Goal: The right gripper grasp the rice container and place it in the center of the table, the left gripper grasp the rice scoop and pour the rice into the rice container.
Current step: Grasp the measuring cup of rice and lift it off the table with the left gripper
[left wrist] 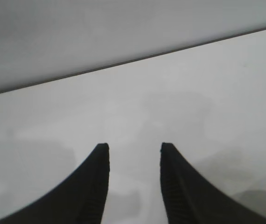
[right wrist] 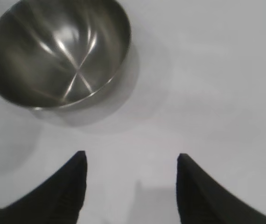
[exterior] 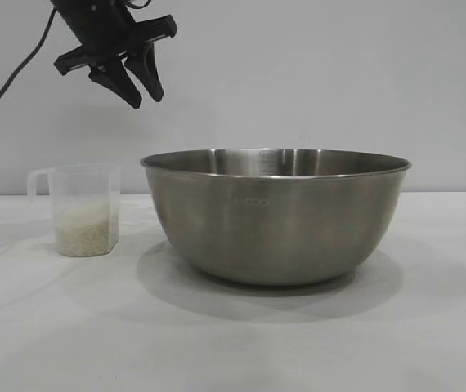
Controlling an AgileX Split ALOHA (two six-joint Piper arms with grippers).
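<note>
Left hand [exterior: 139, 88] hangs high at approx 11 o'clock of the exterior view, above and a bit right of the rice scoop [exterior: 84, 211], fingers [left wrist: 95, 186] parted w/ nothing between them. Scoop stands upright on the table [exterior: 233, 343] at 9 o'clock, rice [exterior: 83, 230] filling the lower part, handle on the side away from the bowl.

Rice container [exterior: 275, 214] sits at centre, empty inside per right wrist view, w/ the scoop just beside it but not touching.

Right hand [right wrist: 130, 186] is apart from the bowl, fingers spread, gripping nothing.

Risks, IMO: handle faces away from the left hand, so a descent could nudge the light cup over and spill grains. Cup and bowl sit close; a finger could clip the steel rim. A loose pinch could let the cup swing during the pour.
</note>
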